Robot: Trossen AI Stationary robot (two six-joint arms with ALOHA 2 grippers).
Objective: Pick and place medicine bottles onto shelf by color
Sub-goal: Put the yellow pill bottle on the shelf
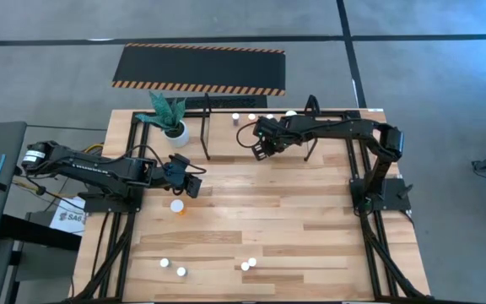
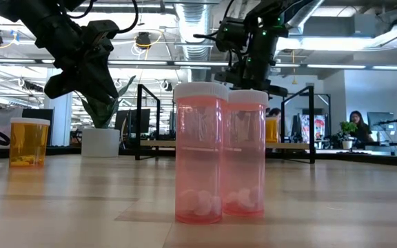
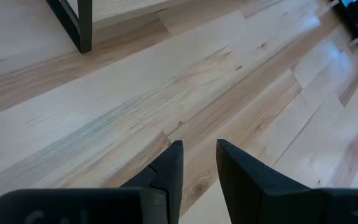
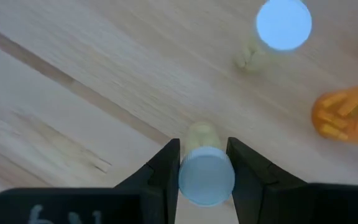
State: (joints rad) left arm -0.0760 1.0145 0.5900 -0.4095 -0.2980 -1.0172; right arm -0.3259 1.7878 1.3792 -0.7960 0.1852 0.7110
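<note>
Gripping bottle (image 4: 206, 175) — body mostly hidden.

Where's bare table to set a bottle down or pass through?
The table is bare across its middle and right, between the shelf and the front bottles. An orange bottle sits near the left end effector. The shelf's back row around the right end effector is crowded.

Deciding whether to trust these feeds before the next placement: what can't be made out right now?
- Held bottle, right wrist view: body colour hidden under its cap and the right tool.
- Shelf, high view: its bottles too small to tell colours.
- Left tool, left wrist view: slightly parted, empty; nearby bottles out of frame.
- Low view: two pink bottles block the table behind.
</note>
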